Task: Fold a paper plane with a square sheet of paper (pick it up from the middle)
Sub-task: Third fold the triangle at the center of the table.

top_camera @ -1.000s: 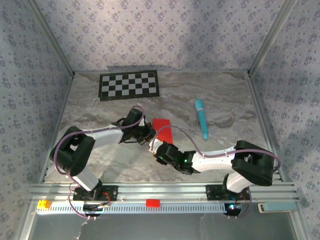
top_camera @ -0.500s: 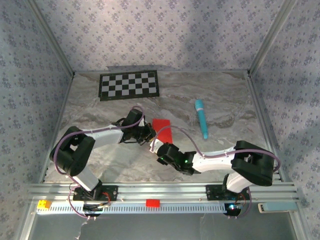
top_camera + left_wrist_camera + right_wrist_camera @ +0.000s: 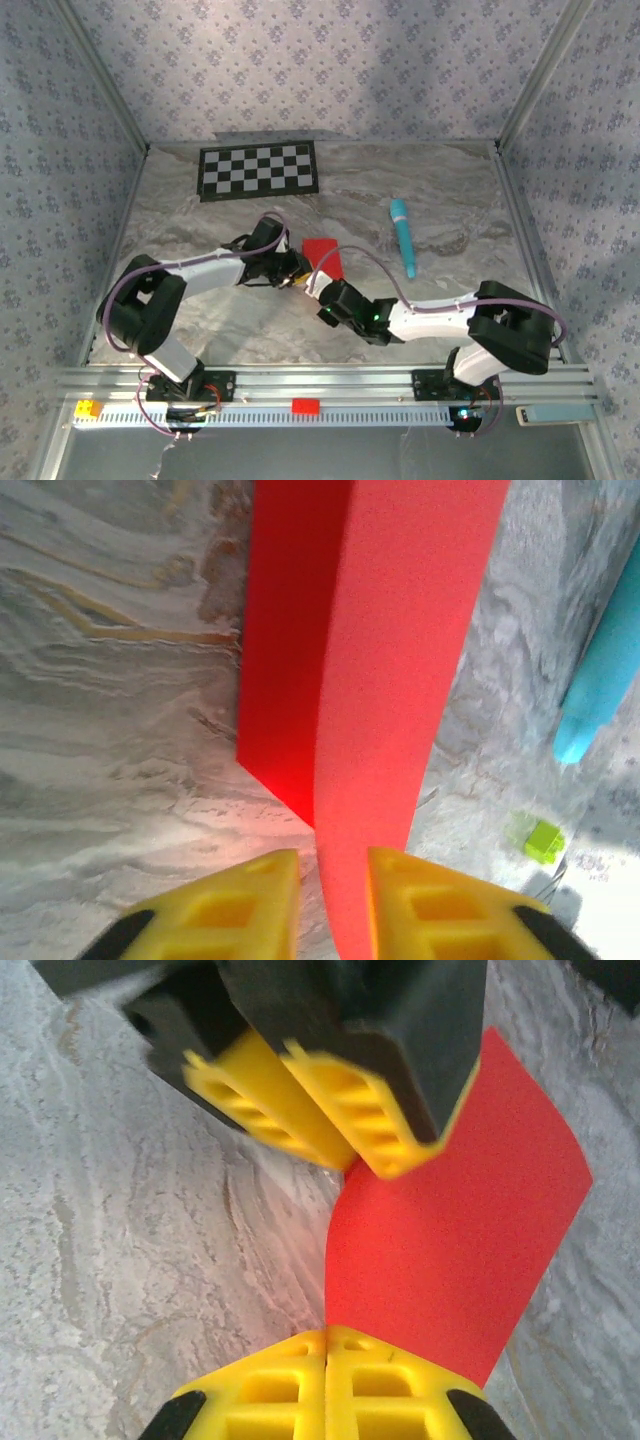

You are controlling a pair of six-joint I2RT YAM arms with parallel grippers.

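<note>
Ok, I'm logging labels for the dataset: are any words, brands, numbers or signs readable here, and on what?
None readable. The red paper is plain, the checkerboard bears only black and white squares, and the teal pen shows no lettering.

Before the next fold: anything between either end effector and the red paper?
Nothing visible. The red paper runs between the parted fingers of the left end effector, and the right end effector is shut on its edge. The teal pen lies apart, to the right.

Soft even light; square sheet of paper [image 3: 400,630] oversaturated, close-up blurred.
</note>
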